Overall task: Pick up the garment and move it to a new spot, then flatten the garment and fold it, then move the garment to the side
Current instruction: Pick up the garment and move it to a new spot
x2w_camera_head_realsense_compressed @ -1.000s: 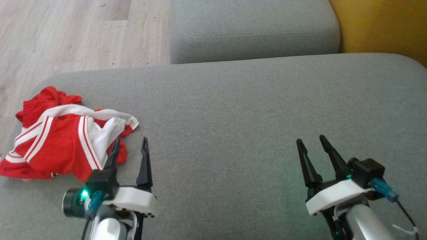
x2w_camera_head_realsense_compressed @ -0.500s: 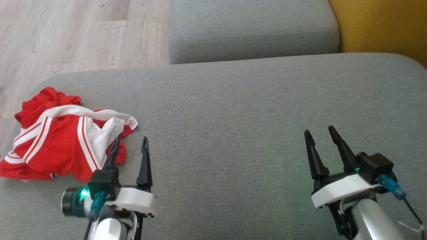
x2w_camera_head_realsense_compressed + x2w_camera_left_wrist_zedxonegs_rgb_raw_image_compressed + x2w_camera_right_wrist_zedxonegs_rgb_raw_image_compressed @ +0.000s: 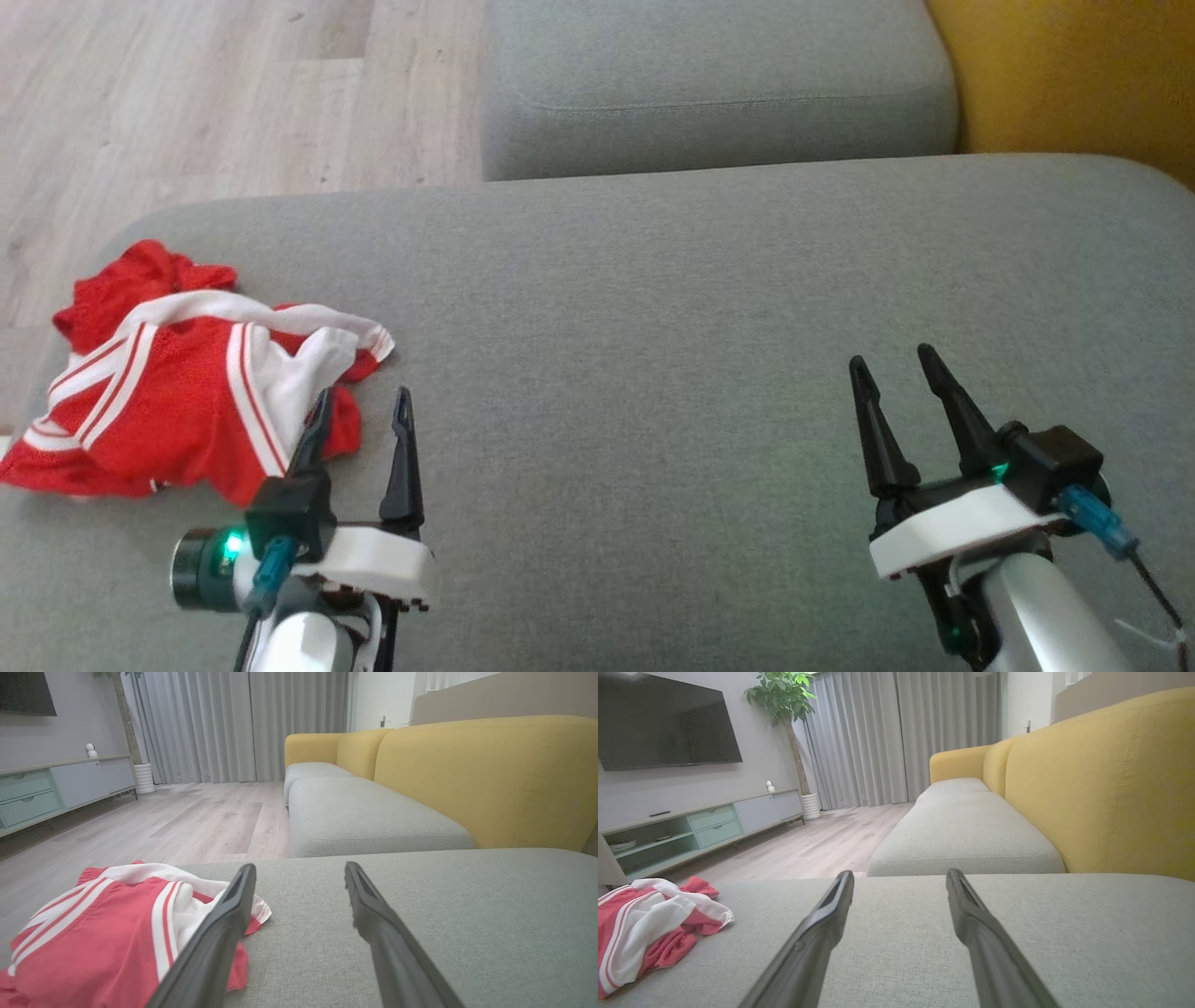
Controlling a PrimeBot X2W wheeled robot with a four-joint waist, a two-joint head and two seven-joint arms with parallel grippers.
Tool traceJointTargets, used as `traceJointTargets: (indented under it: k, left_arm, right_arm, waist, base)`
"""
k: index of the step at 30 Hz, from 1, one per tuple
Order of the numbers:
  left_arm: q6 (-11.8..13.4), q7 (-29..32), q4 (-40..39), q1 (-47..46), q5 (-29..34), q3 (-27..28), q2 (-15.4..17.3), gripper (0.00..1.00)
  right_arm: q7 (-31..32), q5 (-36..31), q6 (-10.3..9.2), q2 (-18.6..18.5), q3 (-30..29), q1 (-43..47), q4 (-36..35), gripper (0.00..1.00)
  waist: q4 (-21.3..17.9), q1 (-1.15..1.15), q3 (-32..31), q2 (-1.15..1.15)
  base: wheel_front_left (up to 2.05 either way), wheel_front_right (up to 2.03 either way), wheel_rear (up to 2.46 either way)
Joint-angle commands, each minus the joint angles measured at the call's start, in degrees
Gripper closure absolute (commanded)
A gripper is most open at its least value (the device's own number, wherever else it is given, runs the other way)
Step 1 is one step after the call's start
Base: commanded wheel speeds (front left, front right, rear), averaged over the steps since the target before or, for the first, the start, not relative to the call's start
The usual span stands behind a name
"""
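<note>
The garment (image 3: 177, 383) is red with white stripes and lies crumpled at the left end of the grey sofa seat (image 3: 653, 308). It shows low left in the left wrist view (image 3: 107, 933) and far left in the right wrist view (image 3: 649, 919). My left gripper (image 3: 362, 403) hovers open just right of the garment, its left finger over the cloth's edge and nothing between the fingers. My right gripper (image 3: 892, 362) stands open over bare cushion at the right, far from the garment.
A second grey cushion (image 3: 719, 84) lies beyond the seat, with a yellow backrest (image 3: 1074, 75) at the right. Wooden floor (image 3: 187, 93) drops off past the seat's left and far edge. A TV cabinet (image 3: 691, 826) stands across the room.
My right gripper has moved a little forward and to the right. The head camera has shifted slightly. The left gripper and the garment stay where they were.
</note>
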Motion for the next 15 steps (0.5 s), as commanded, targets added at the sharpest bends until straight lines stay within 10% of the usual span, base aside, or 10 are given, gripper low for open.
traceJointTargets:
  k: [1, 15]
  left_arm:
    - [0.3, -0.7, -1.6, -3.6, -0.3, 2.5, 0.7, 0.00]
    - [-0.4, -0.7, -0.9, -3.4, -0.1, 4.6, 0.9, 0.00]
  right_arm:
    - [-0.7, 0.4, 0.44, -0.1, 1.2, -0.9, -2.5, 0.00]
    - [-0.7, 2.7, 0.44, 0.3, 2.7, 0.7, -4.5, 0.00]
  waist:
    - [1.0, 0.00, 0.1, 0.00]
    - [12.8, 0.00, 0.0, 0.00]
  base:
    - [0.00, 0.00, 0.00]
    - [0.00, 0.00, 0.00]
